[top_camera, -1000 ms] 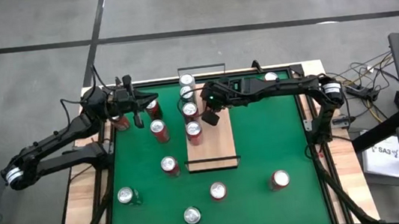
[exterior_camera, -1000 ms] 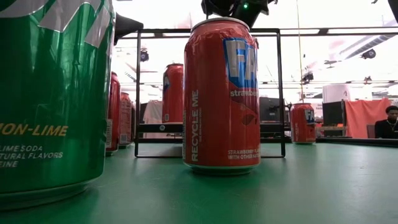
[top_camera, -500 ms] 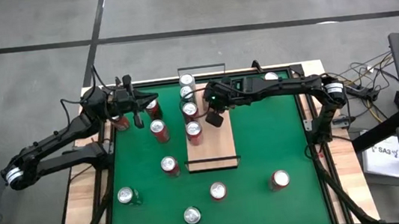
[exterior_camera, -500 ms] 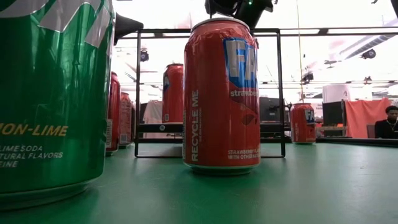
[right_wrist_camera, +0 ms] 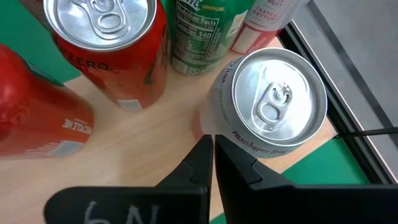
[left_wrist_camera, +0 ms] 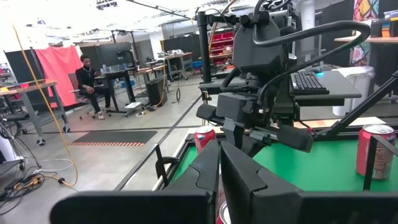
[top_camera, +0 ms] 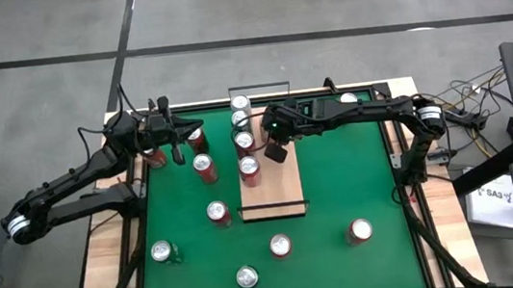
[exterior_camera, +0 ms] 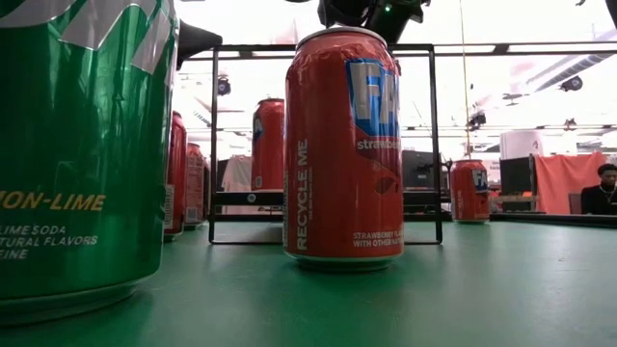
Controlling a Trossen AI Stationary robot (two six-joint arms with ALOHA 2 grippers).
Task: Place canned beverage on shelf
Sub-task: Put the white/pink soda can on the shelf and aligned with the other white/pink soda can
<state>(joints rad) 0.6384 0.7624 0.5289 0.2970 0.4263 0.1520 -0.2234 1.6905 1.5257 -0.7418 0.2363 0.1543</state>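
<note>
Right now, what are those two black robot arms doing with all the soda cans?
They are stocking the pale wooden shelf board on the green mat. Five cans stand on it, including a silver-topped raspberry can. The right gripper hangs shut and empty just above them. The left gripper, also shut, waits near the mat's far left corner. More red cans stand on the mat.

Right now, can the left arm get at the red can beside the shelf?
Probably yes. The left gripper, shut, hangs just behind that red can, with nothing between them. It would have to open first. The shelf lies clear to one side.
</note>
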